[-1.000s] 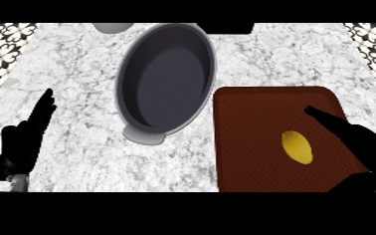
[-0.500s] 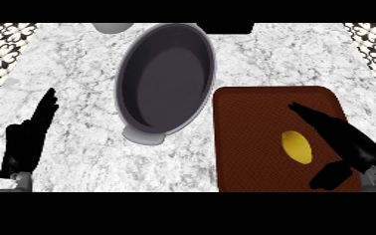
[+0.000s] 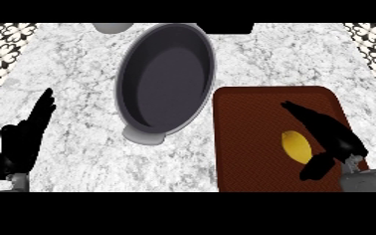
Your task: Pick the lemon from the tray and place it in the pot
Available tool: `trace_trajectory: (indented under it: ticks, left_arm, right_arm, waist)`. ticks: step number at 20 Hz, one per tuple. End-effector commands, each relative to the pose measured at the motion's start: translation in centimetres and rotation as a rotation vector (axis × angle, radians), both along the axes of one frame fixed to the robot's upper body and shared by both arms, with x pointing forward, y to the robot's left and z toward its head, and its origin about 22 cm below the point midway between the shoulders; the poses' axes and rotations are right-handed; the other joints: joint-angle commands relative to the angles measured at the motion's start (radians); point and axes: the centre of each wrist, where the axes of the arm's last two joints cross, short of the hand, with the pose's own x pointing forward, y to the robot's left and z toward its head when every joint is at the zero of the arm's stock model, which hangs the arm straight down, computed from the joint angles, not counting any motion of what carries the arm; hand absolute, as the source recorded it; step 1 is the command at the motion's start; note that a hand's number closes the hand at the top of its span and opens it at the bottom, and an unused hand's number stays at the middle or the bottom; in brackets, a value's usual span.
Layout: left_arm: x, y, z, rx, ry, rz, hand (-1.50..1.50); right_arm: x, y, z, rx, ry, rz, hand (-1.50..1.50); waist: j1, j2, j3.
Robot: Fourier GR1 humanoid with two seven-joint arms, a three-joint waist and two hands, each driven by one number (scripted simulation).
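lemon point(image 3: 295, 146): yellow, oval, lying lengthwise on the right half of the tray | tray point(image 3: 249, 129): dark red-brown, rectangular, flat on the counter | pot point(image 3: 166, 81): dark grey, oval, upright, empty, just left of the tray

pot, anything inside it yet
Nothing shows inside the pot; its dark floor looks bare. The lemon lies on the tray, beside the right hand.

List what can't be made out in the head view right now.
- Lemon: its right edge is hidden by the right hand, so contact can't be judged.
- Tray: right rim covered by that hand; near edge cut off.
- Grey object above the pot: cut off at the top, unidentifiable.
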Motion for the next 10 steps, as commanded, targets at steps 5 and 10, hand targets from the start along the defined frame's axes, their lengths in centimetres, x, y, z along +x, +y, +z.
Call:
trace_trajectory:
  ticks: [5, 10]
  left_arm:
    - [-0.3, 0.3, -2.4, 0.008, 0.015, 0.018, 0.00]
    - [0.2, -1.1, -0.5, 0.021, -0.016, -0.009, 0.00]
  right_arm:
    - [0.9, -0.5, -2.7, 0.003, -0.006, -0.007, -1.50]
    - [0.1, -0.5, -4.3, -0.034, 0.038, 0.056, 1.50]
  waist:
    - [0.000, 0.001, 0.000]
    - [0.000, 0.000, 0.000]
